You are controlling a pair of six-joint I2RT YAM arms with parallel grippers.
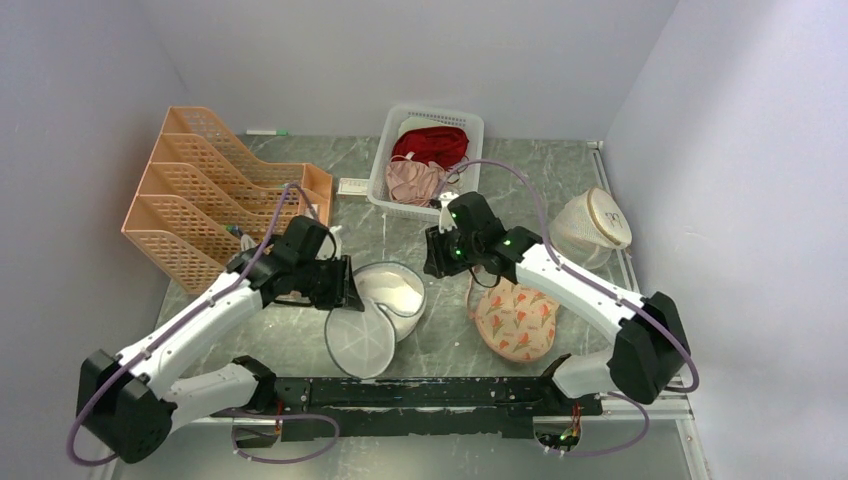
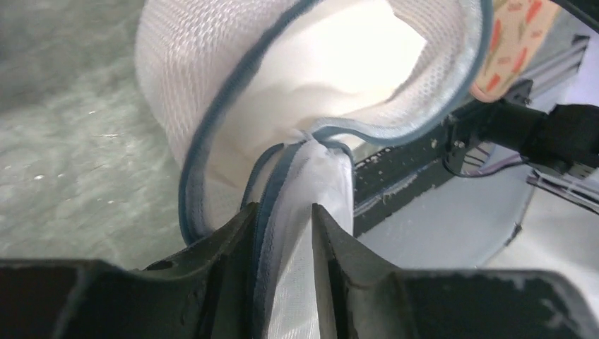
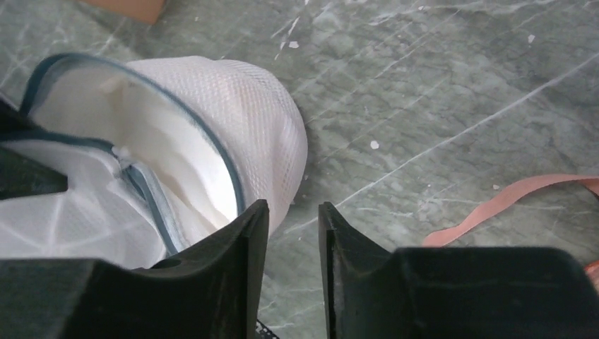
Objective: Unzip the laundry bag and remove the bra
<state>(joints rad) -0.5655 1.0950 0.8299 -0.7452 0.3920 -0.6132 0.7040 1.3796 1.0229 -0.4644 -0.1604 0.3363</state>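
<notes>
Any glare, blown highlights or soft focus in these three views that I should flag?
Top external: even, soft light, sharp, only faint shadows. Left wrist: the laundry bag is nearly blown out white inside, and the background at right is soft. Right wrist: the table veining is crisp with no glare; the bag's near rim is slightly soft.

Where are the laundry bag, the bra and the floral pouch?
laundry bag (image 2: pixel 180 63), left wrist view, on its mesh wall.
bra (image 2: pixel 346 63), left wrist view, on white fabric inside the bag.
floral pouch (image 1: pixel 515 320), top view, on its middle.
</notes>
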